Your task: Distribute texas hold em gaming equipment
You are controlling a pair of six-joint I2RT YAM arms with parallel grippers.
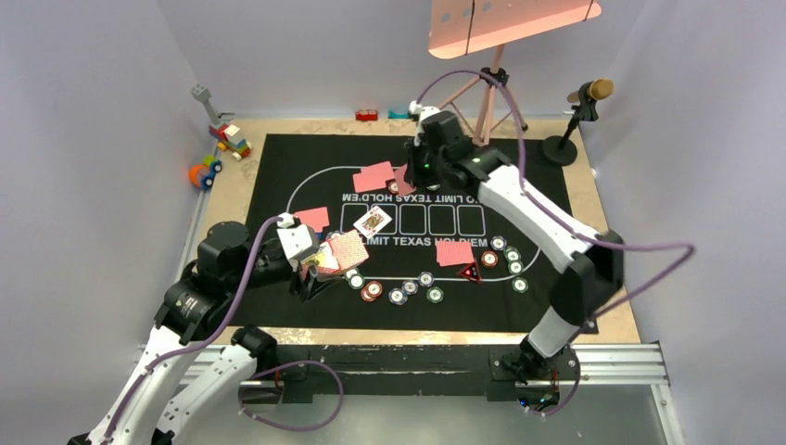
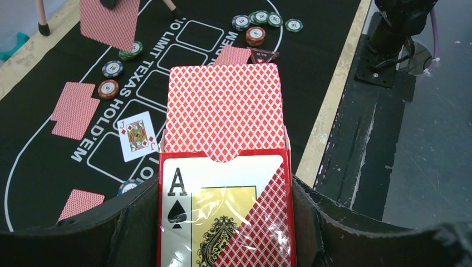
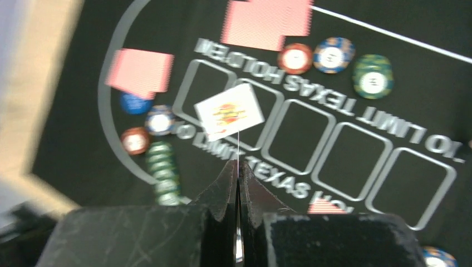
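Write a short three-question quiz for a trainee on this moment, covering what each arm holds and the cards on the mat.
1. True or false: the left jaws grip a card box with cards sticking out of its open top.
2. Which is the face-up card on the mat? A queen of clubs, B jack of diamonds, C king of hearts.
3. What do the shut right jaws pinch?

Key: 1 true. 2 B; it lies across an end box of the printed row and the next one. 3 one playing card, seen edge-on from the right wrist.
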